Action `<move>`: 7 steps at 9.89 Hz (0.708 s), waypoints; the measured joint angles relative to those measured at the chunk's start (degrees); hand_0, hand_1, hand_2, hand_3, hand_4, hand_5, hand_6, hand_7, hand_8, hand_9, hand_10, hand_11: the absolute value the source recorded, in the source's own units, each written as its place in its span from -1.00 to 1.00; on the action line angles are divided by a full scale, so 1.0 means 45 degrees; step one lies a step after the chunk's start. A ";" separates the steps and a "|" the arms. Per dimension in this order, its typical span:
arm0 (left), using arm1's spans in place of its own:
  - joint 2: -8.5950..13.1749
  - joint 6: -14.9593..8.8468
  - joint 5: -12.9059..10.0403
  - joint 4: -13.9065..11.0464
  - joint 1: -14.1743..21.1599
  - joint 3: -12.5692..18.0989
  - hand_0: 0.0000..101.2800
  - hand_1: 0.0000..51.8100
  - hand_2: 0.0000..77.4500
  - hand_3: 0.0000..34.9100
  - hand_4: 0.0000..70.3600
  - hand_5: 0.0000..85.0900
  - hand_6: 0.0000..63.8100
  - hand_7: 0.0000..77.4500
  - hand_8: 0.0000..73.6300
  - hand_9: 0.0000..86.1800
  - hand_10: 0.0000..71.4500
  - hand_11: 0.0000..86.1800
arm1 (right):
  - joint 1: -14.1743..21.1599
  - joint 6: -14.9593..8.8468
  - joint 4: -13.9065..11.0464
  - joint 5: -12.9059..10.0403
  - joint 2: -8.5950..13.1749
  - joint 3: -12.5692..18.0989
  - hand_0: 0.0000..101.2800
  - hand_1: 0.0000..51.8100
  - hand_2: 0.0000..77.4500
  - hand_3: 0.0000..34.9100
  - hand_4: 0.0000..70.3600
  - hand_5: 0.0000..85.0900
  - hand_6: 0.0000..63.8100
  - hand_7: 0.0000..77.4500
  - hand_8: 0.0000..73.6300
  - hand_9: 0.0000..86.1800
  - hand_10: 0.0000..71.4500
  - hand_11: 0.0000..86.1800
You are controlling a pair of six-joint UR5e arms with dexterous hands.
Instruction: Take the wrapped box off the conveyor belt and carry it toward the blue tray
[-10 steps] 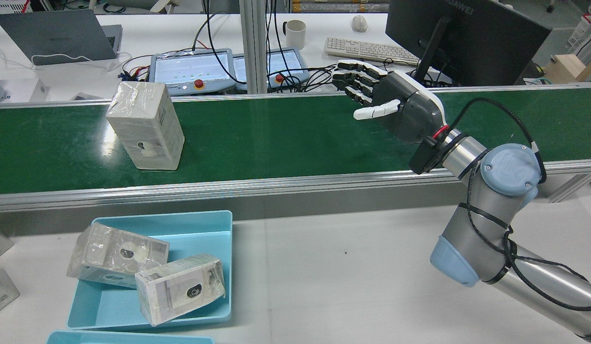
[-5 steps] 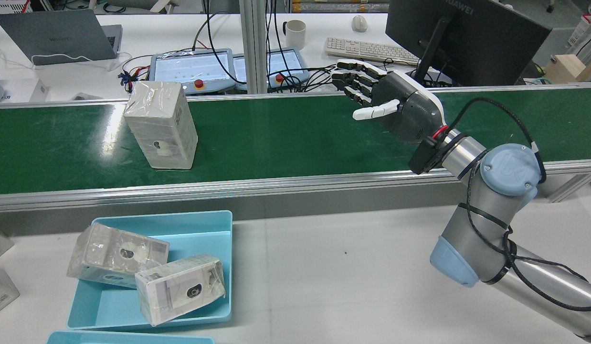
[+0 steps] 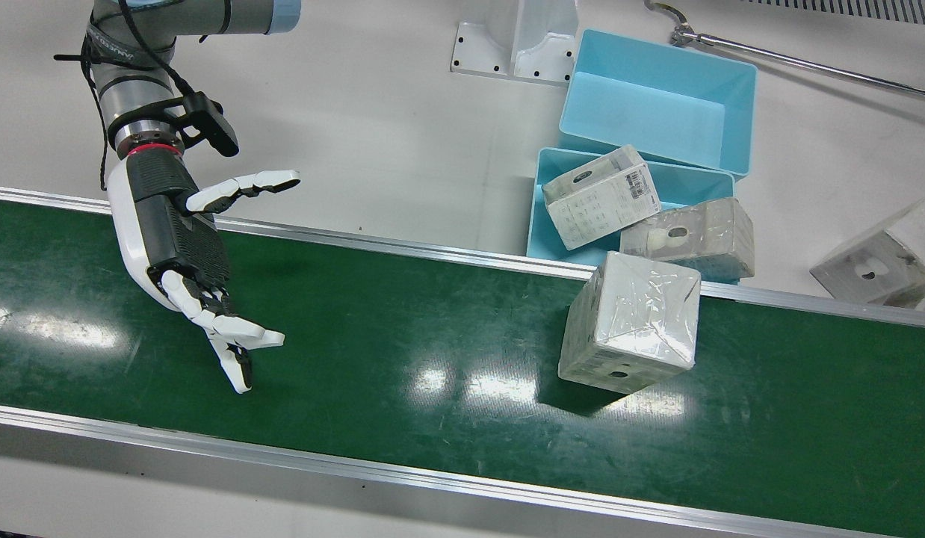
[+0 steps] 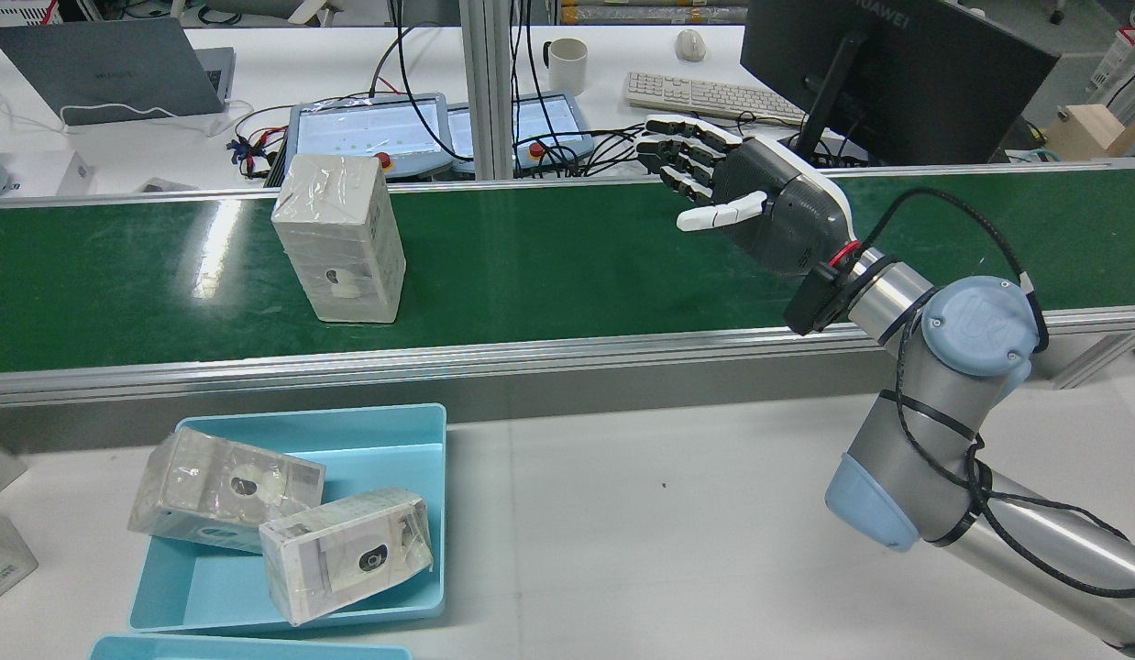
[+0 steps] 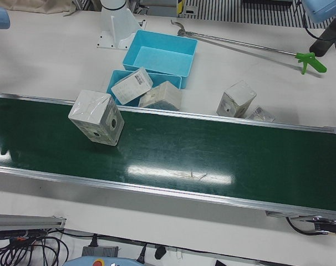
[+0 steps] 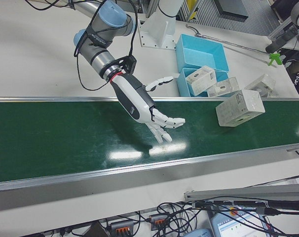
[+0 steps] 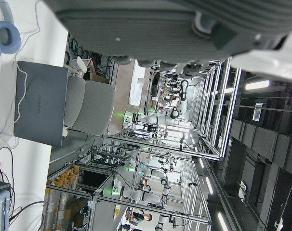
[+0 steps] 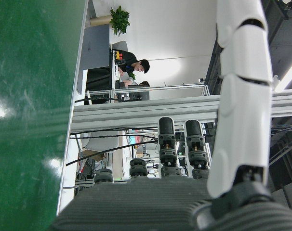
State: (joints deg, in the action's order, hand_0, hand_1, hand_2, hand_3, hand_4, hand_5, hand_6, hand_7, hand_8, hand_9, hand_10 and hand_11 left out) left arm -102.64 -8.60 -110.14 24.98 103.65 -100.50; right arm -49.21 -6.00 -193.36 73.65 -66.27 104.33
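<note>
A wrapped box (image 4: 340, 238) stands upright on the green conveyor belt (image 4: 567, 266), left of the middle in the rear view; it also shows as the wrapped box (image 3: 630, 323) in the front view. My right hand (image 4: 751, 197) hovers open over the belt, fingers spread and pointing toward the far edge, well to the right of the box and apart from it. The blue tray (image 4: 347, 418) sits on the white table in front of the belt and holds two wrapped boxes. Only the palm of my left hand (image 7: 184, 24) shows, in its own view.
A second blue tray (image 3: 657, 97) stands beside the first. More wrapped boxes (image 3: 873, 258) lie on the table near the belt. A reach tool (image 5: 309, 58) lies at the table's back. A monitor (image 4: 888, 73), keyboard and pendants stand beyond the belt.
The wrapped box has travelled right along the belt in the rear view, closer to my right hand. The right hand has held its place, still open.
</note>
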 joint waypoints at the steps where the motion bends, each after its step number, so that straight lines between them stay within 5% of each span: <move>1: 0.0000 0.0000 0.0000 0.0000 0.0000 0.0000 -1.00 -1.00 -0.97 -1.00 -1.00 -0.99 -1.00 -0.99 -0.99 -1.00 -0.98 -1.00 | 0.0014 -0.0012 0.0000 -0.0001 0.0000 -0.0008 -0.06 -0.45 -0.68 -0.26 -0.61 -0.51 -0.76 -0.37 -0.93 -0.84 -0.97 -0.92; 5: 0.0000 0.0000 0.0000 0.0000 0.0000 0.0000 -1.00 -1.00 -0.97 -1.00 -1.00 -0.99 -1.00 -0.99 -0.99 -1.00 -0.98 -1.00 | 0.0172 -0.0090 0.0000 -0.0039 0.0026 -0.0146 -0.05 -0.45 -0.66 -0.27 -0.61 -0.51 -0.76 -0.34 -0.93 -0.84 -0.97 -0.92; 7: 0.0000 0.0000 0.0000 0.0000 0.0000 0.0000 -1.00 -1.00 -0.97 -1.00 -1.00 -0.99 -1.00 -0.99 -0.99 -1.00 -0.98 -1.00 | 0.0612 -0.0123 -0.0016 -0.0672 0.0068 -0.0179 -0.06 -0.45 -0.65 -0.33 -0.61 -0.51 -0.76 -0.34 -0.93 -0.81 -0.97 -0.92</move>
State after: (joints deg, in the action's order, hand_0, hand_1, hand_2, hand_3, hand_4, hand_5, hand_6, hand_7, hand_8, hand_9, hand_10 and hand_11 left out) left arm -102.64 -8.60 -110.14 24.98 103.65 -100.50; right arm -46.45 -6.55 -193.43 70.63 -65.96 103.53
